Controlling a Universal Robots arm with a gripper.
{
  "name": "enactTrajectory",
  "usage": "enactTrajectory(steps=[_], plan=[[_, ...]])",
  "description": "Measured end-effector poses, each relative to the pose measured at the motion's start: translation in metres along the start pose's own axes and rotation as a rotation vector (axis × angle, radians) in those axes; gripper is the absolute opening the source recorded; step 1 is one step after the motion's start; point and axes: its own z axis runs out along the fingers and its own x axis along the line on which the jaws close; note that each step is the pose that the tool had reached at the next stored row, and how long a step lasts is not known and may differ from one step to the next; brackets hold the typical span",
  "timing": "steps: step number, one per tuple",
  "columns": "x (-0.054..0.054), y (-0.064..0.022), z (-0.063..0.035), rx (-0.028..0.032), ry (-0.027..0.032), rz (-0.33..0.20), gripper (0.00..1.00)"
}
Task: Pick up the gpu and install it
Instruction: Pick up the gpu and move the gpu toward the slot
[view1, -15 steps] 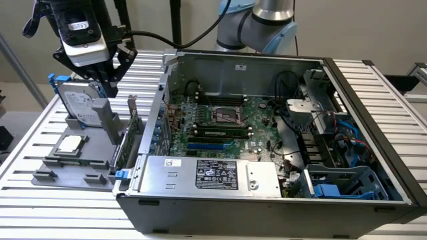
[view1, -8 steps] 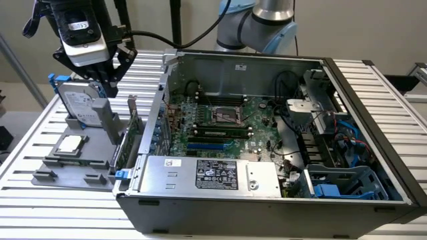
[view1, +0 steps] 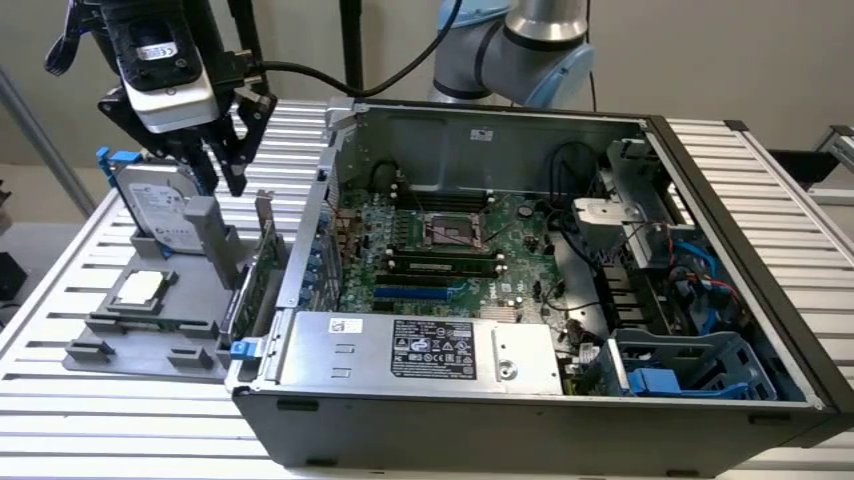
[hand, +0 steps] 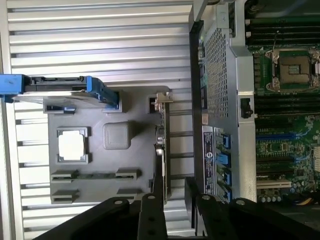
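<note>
The gpu (hand: 162, 125) is not yet picked up. It stands on edge in the gray holder (hand: 100, 165), along the holder's edge nearest the open computer case (view1: 534, 420), on the slatted surface (view1: 107, 420). The gripper (view1: 224, 150) hangs above the holder, jaws apart and empty. By my reckoning, lifting and installing are both still to do.

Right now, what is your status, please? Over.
Open gripper over the gpu. Card upright in grey holder, not yet grasped. Nearby stands hard drive.
</note>
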Motion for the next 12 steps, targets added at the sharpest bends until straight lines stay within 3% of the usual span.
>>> enactTrajectory(steps=[5,12], plan=[[0.000,0.0000,0.0009,0.0001,-0.0001,0.000,1.00],[0.004,-0.0008,0.0134,0.0005,-0.0004,0.009,1.00]])
